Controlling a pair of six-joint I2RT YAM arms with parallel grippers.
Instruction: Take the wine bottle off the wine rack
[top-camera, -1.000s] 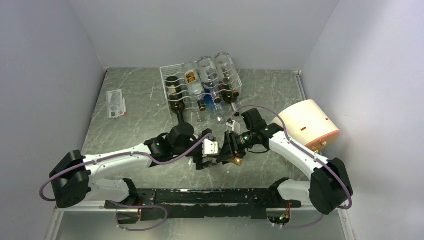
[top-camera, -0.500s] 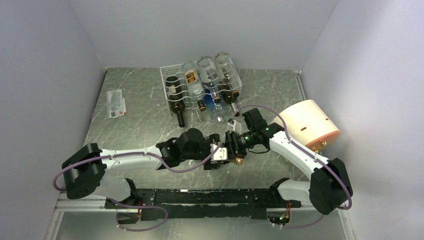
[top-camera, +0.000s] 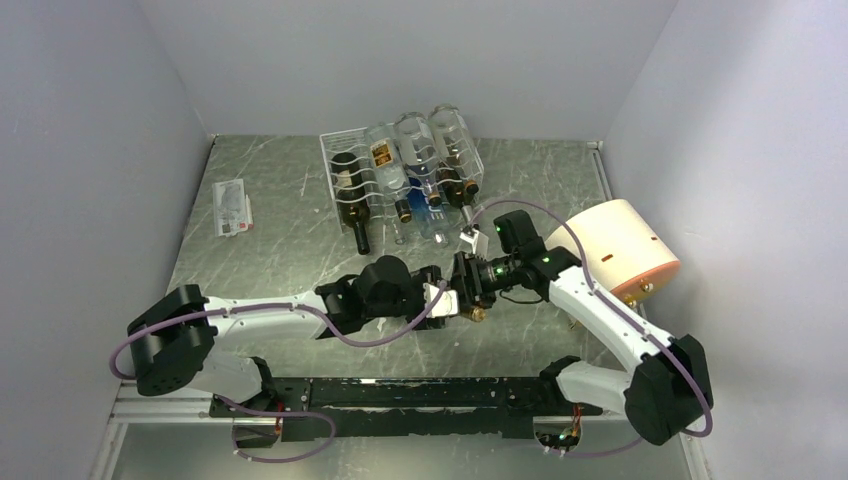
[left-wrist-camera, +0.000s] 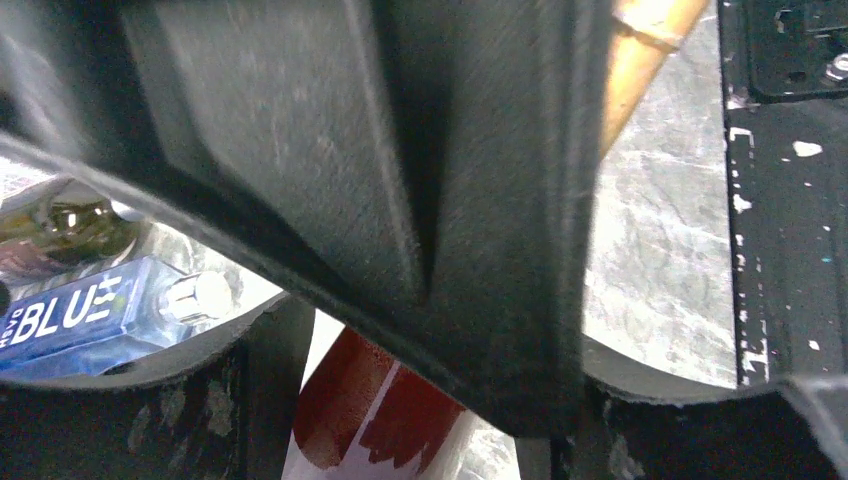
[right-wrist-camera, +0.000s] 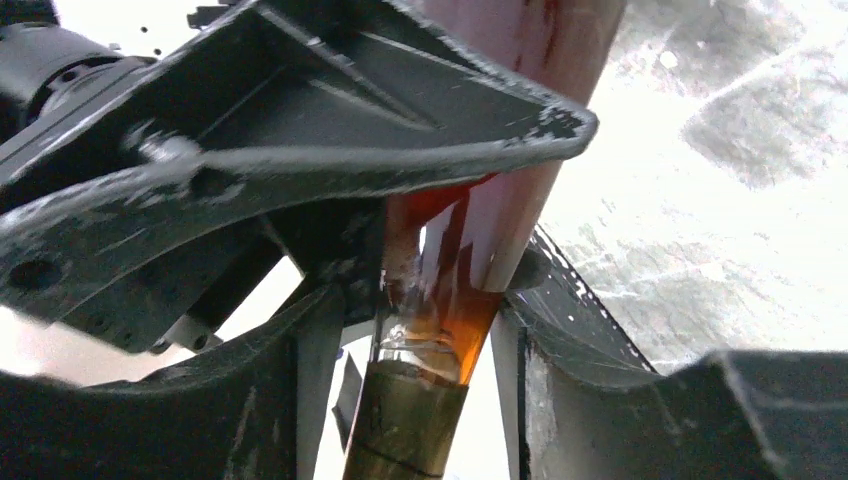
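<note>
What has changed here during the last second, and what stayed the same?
The left gripper swung right, up to the wine bottle that the right gripper has just let go of at the neck; that bottle shifted slightly toward the wine rack. The rack, its bottles and the cream cylinder stayed put.

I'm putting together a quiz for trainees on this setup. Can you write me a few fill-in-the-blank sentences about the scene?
1. The right gripper has just let go of the wine bottle at its ___.
2. Its foil cap is ___ in colour.
3. The cream-and-orange cylinder sits on the ___ side of the wine rack.
Missing words: neck; gold; right.
</note>
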